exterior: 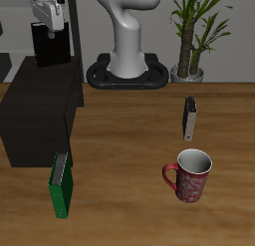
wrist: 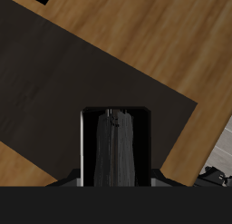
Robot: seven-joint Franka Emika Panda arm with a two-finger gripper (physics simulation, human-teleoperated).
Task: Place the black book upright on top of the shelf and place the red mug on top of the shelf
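Black book (exterior: pixel 48 44) upright over the shelf (exterior: pixel 35 116) (held aloft); red mug (exterior: pixel 189 175) stands on the table.

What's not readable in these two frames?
- Arm above the gripper: cut off by the exterior view's upper edge; in the wrist view the black book hides the fingertips.
- Whether the book touches the shelf top or hangs just above it: neither view shows the gap.
- Red mug, green book, grey-and-white book: outside the wrist view.
- Grey-and-white book's cover: too small in the exterior view.
- Shelf front: faces away from both cameras.
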